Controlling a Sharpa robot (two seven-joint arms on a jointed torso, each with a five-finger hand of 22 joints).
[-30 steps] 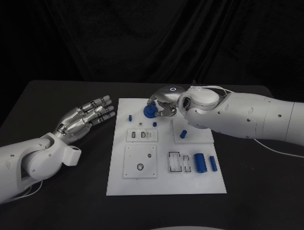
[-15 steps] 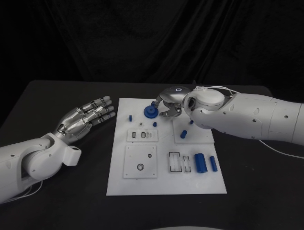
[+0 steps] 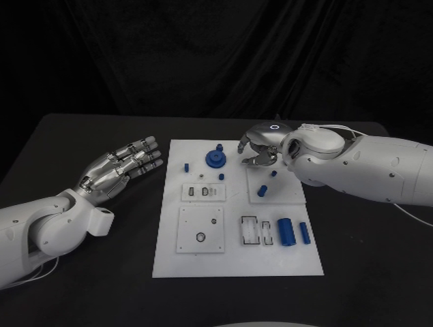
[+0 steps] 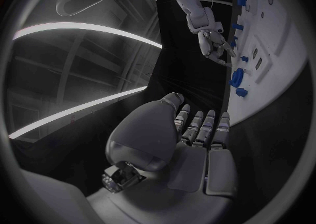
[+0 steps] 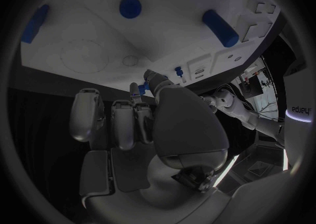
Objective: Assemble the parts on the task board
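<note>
**A:** Far left on the table (image 3: 98, 286), what's the left hand (image 3: 120, 167) doing?

**B:** Hovering beside the task board's (image 3: 236, 262) left edge, palm up-ish, fingers straight and apart, nothing in it.

**A:** Board contents?

**B:** Small blue peg (image 3: 186, 166) near the top left. Round blue part (image 3: 216, 159) with a stem stands upright just right of it, free of both hands. Below: white slotted inserts. Another small blue peg (image 3: 262, 191) on the right-hand raised plate. Two blue cylinders (image 3: 286, 232) lie side by side lower right.

**A:** Right hand (image 3: 258, 154)?

**B:** Above the board's top right, just right of the round part, not touching it. Wrist view shows its fingers (image 5: 123, 124) curled in together, holding nothing.
</note>
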